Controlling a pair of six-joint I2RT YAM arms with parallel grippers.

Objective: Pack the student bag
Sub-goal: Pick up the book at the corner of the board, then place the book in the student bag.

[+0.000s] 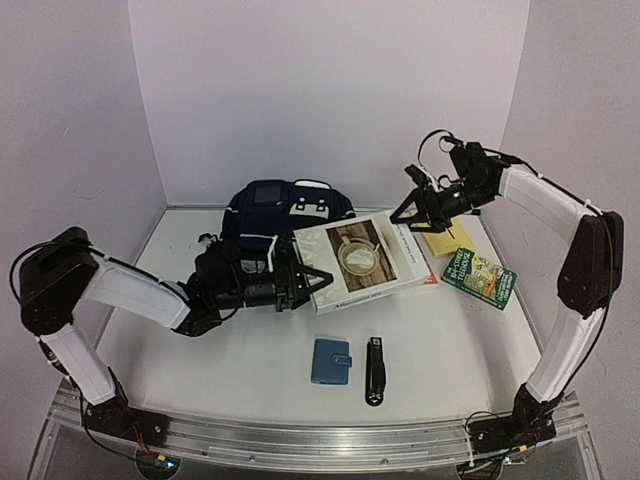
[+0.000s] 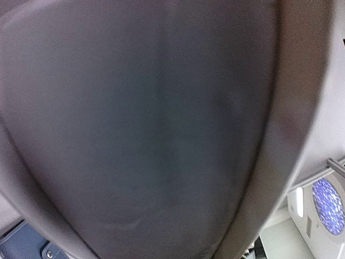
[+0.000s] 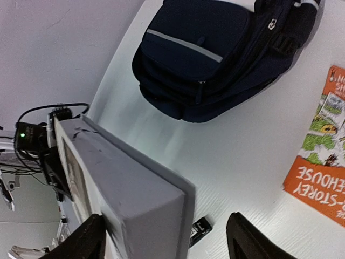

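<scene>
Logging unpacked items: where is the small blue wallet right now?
In the top view, the blue wallet lies at the table's front centre, just left of a slim black item, on the near side of the white book.

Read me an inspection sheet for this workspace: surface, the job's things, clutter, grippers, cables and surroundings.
Surface: white tabletop, items spread across it.
Job's things: dark navy striped fabric backpack lying at the back; large white book with a cup photo on its cover tilted in front of it.
Clutter: small light-blue snap wallet and slim black tool near the front; yellow pad and green and orange paperback on the right.
Grippers: left gripper closed on the book's left edge; right gripper open at the book's far right corner.
Cables: thin black wire loop at the right wrist.
Surroundings: pale lilac walls on three sides; nothing else seen.
</scene>
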